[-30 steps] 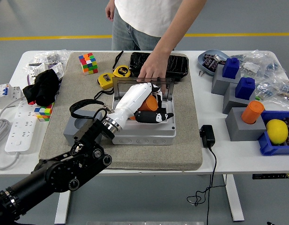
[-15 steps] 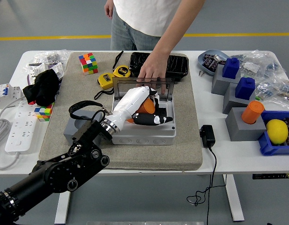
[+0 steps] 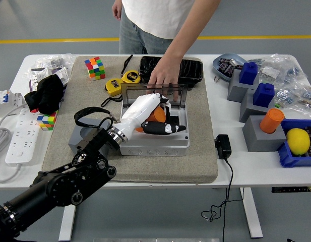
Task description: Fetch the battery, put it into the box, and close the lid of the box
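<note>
Head view: an orange cylindrical battery (image 3: 156, 115) is held by the left hand (image 3: 158, 119) inside the open light-grey plastic box (image 3: 154, 146), whose clear lid (image 3: 154, 94) is steadied upright by a person's hand (image 3: 164, 77).

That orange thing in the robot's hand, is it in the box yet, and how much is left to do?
Fetching looks done: the left hand holds the orange battery inside the open box. Letting go is in progress. Closing is left: the lid stands upright, steadied by a person's hand.

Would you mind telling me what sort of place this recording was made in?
Probably a robotics lab or test floor: a white table crowded with props, yellow floor tape, and a person's hand holding the box's lid.
</note>
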### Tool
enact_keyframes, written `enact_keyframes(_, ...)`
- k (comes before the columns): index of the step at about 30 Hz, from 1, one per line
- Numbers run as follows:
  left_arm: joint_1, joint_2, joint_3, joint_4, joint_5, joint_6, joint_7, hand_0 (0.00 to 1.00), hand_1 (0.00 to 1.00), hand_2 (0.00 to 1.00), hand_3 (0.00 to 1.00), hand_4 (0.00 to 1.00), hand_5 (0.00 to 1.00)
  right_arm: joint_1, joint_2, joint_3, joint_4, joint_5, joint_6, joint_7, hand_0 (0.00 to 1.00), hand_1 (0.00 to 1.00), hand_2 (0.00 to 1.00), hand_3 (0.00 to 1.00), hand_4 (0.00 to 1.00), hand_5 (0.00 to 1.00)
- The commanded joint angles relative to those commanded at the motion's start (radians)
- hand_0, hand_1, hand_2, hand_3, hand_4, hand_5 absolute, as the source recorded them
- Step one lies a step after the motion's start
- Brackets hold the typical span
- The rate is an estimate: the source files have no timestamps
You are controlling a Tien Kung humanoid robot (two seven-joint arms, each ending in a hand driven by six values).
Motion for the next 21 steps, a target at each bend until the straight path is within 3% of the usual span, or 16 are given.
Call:
enact_keyframes(1,0.0,0.0,0.0,-0.001,0.003,-0.002,0.002,0.234,0.213,0.209,0.247,0.998,0.523,0.0,0.0,0.0,0.0,0.0,0.0,0.0,0.703,0.649,0.665,0.721,0.998,0.929)
enact_keyframes(2,0.001,0.001,-0.001,-0.004,0.007,-0.006,0.004,0.417,0.321,0.256,0.299,0.998,0.525,0.0,0.0,0.0,0.0,0.001,0.0,0.0,0.703,0.649,0.665,0.721,0.998,0.929)
enact_keyframes(7,0.005,0.009,-0.004,-0.029,0.04,-0.03,0.019,0.417,0.321,0.256,0.299,0.998,0.525,-0.001,0.0,0.002,0.0,-0.001,0.0,0.0,0.703,0.649,0.665,0.721,0.998,0.929)
enact_keyframes(8,0.005,0.009,-0.004,-0.032,0.042,-0.032,0.02,0.757,0.624,0.493,0.452,0.998,0.537,-0.001,0.0,0.002,0.0,-0.001,0.0,0.0,0.703,0.649,0.665,0.721,0.998,0.93)
enact_keyframes(12,0.013,0.022,-0.005,-0.073,0.063,-0.066,0.039,0.757,0.624,0.493,0.452,0.998,0.537,0.0,0.001,0.009,0.001,-0.006,0.001,0.0,0.703,0.649,0.665,0.721,0.998,0.93)
enact_keyframes(13,0.018,0.03,-0.002,-0.095,0.067,-0.079,0.048,0.983,0.8,0.659,0.544,0.998,0.552,0.0,0.001,0.01,0.001,-0.006,0.001,0.0,0.703,0.65,0.665,0.721,0.998,0.93)
enact_keyframes(21,0.042,0.07,0.006,-0.264,0.11,-0.146,0.097,0.998,0.817,0.672,0.569,0.998,0.561,-0.003,0.0,0.013,-0.001,-0.004,-0.001,-0.001,0.702,0.649,0.665,0.721,0.998,0.928)
